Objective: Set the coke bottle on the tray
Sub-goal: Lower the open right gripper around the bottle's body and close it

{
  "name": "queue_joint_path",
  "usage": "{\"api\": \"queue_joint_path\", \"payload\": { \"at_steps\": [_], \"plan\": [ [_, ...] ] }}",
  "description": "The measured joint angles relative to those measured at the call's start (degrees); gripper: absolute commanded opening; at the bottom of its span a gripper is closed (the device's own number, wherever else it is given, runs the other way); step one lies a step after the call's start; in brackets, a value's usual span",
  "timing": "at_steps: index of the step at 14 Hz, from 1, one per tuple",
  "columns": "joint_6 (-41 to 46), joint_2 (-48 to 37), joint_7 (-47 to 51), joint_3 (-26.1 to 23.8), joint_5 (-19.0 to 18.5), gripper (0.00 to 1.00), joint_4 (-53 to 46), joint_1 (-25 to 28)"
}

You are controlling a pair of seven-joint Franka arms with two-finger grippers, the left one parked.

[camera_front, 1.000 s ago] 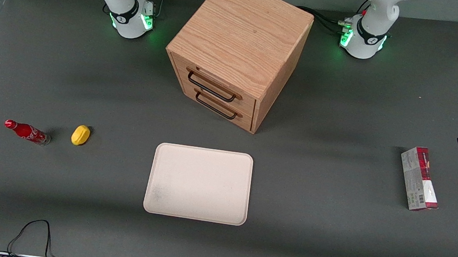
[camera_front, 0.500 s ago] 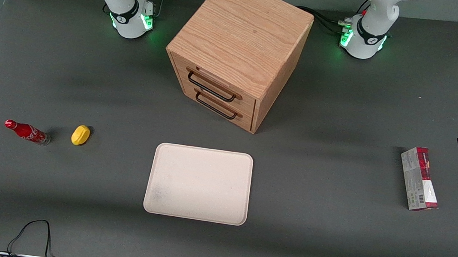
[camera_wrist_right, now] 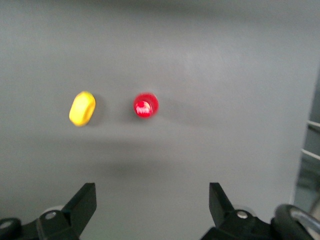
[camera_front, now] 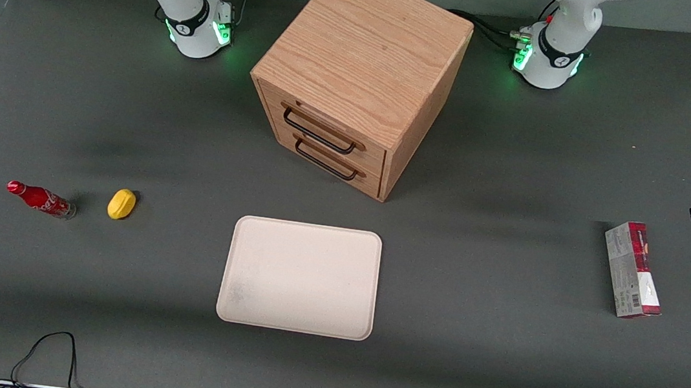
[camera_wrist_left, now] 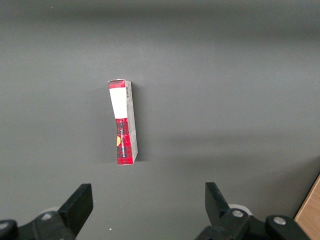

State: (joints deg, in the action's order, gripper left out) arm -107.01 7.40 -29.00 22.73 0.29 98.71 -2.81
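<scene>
Nothing on the bench has shifted. High above the coke bottle, the tool hangs with fingers spread wide. That bottle stands beside the lemon, well apart from the tray, toward the working arm's end.

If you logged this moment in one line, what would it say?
stage: approach | gripper: open, high above coke bottle | bottle: on table, beside lemon | tray: bare | placed: no

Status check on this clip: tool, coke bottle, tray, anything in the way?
Tool open, high above coke bottle, holding nothing. Bottle upright on table, off tray. Yellow lump beside bottle, apart from it, between bottle and tray.
</scene>
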Motion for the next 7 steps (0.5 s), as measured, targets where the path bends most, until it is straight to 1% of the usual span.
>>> {"api": "queue_joint_path", "payload": {
  "at_steps": [2, 5, 7],
  "plan": [
    [-3.8, 3.98, 0.0, -0.71, 2.6, 1.0, 0.2, 0.42],
    [-9.55, 10.04, 0.03, -1.03, 3.5, 1.0, 0.23, 2.02],
    [-12.17, 13.29, 0.03, -1.04, 3.98, 1.0, 0.28, 2.16]
  ]
}}
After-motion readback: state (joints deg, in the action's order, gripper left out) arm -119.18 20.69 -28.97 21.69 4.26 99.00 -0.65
